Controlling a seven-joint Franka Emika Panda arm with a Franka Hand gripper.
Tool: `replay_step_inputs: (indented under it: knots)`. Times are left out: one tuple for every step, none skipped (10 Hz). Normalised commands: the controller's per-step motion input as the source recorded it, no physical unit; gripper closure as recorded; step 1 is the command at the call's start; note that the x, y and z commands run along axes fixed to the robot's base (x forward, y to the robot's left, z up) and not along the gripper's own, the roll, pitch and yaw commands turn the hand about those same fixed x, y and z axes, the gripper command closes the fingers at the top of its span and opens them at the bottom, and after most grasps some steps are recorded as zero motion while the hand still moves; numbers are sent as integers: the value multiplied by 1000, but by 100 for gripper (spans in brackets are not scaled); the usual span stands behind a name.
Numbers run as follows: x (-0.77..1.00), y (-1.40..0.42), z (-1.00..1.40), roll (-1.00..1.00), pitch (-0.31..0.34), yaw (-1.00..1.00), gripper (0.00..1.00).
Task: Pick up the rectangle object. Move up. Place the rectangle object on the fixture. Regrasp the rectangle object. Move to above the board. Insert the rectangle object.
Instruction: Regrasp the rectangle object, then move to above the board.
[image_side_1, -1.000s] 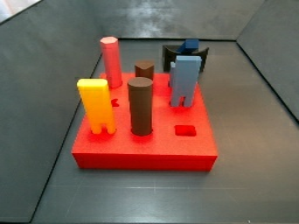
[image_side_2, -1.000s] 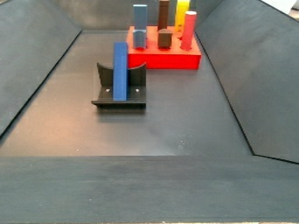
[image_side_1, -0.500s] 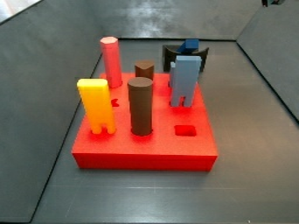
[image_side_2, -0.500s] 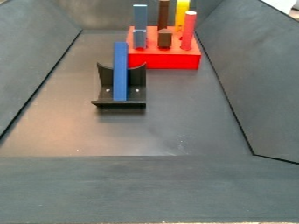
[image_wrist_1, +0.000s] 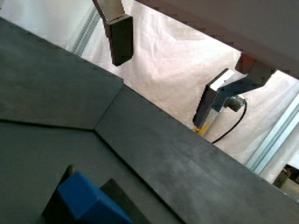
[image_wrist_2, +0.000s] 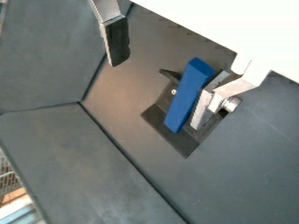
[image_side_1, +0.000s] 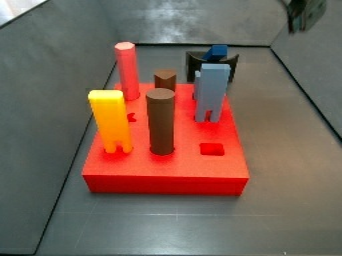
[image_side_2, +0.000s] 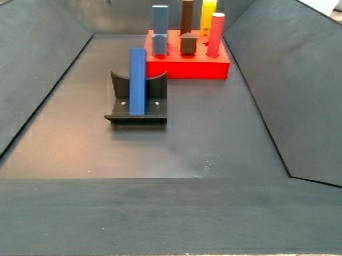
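End effector (image_wrist_2: 176, 48) released, empty — above one rectangle object (image_wrist_2: 184, 94) leaning in one fixture (image_side_2: 136, 106).

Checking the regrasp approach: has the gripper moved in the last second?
Yes. In a side view the gripper has come into the top right corner, above the board, where it was absent a second ago. The rectangle object stands untouched in the fixture.

- Rectangle object (image_side_2: 136, 80): saturated blue, plain.
- Fixture (image_side_2: 138, 104): black.
- Board (image_side_1: 167, 158): bright red.
- Pegs on the board: one yellow (image_side_1: 107, 120), one salmon pink (image_side_1: 127, 70), two dark brown (image_side_1: 160, 121), two pale blue (image_side_1: 210, 92).
- Floor (image_side_2: 160, 150) and walls: dark grey, unpatterned.
- Gripper (image_wrist_2: 176, 52), high above the fixture: one finger (image_wrist_2: 114, 39) shows a dark pad on silver plate; the opposite finger reads pale silver.
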Motion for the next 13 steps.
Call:
replay_step_inputs:
  knots:
    - [67,34,-1000,64,-58,141,0]
    - [79,29,-1000,65,-80,105,0]
    - [86,27,-1000,66,-87,86,0]
    - [97,22,-1000,69,-86,51,0]
    - [108,17,-1000,69,-82,30,0]
    - [123,11,-1000,71,-66,6,0]
    - [119,8,-907,70,-54,-1,0]
    - [104,0,-694,67,-28,-9,0]
    - [91,-2,-538,67,-17,-9,0]
    - [80,-5,-386,69,-8,-4,0]
    - [80,-6,-237,66,1,6,0]
    - [0,0,0,0,0,0,100]
    - [-275,-140,1000,59,-133,120,100]
